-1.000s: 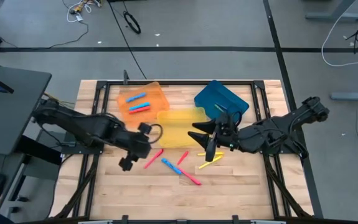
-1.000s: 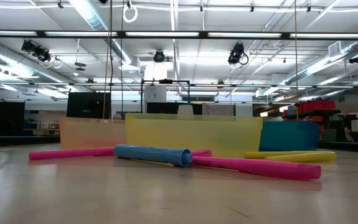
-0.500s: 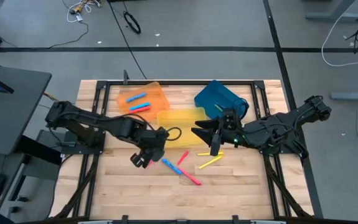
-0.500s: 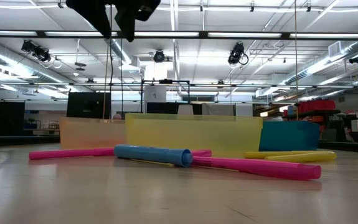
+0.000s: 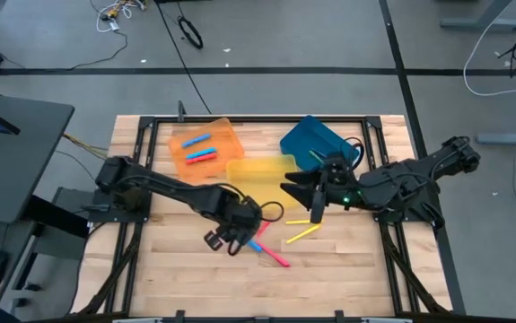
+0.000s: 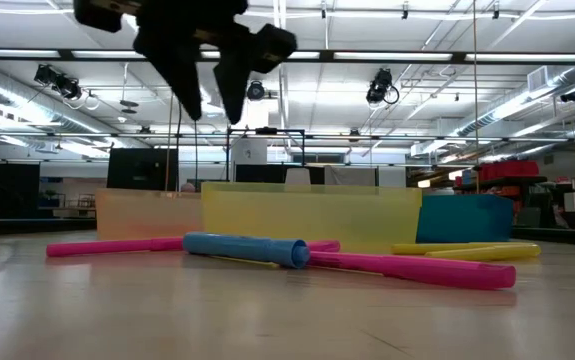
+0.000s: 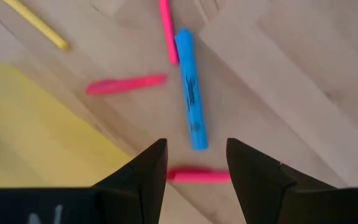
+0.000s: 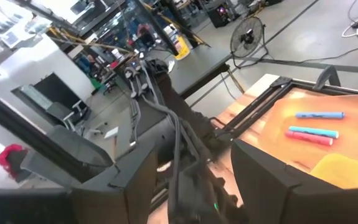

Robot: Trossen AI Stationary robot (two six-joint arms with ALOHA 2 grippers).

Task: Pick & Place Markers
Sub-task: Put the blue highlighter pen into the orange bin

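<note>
Three plastic trays crowd the far half of the wooden table (image 5: 347,269): an orange tray (image 5: 226,135) at about eleven o'clock from the table's middle, a yellow tray (image 5: 249,193) near the centre, and a blue tray (image 5: 329,139) at about one o'clock. The orange tray already holds two blue markers (image 5: 196,142) and a pink one beside them. The remaining loose markers lie on bare wood toward six o'clock of the yellow tray — a blue marker on the table (image 7: 191,106), pink markers (image 7: 126,84) around it, and yellow markers (image 5: 303,234) a little toward three o'clock. In the low view the blue one lies across the pink ones, in front of the yellow tray's wall.

The left gripper (image 5: 226,242) hangs above this scatter, fingers spread and empty; through its wrist view the blue marker on the table lies just ahead of the gap between the fingers (image 7: 253,180), not touched. In the low view it hangs well clear of the tabletop.

The right gripper (image 5: 302,199) hovers over the yellow tray's three o'clock edge — fingers apart, nothing between them.
</note>
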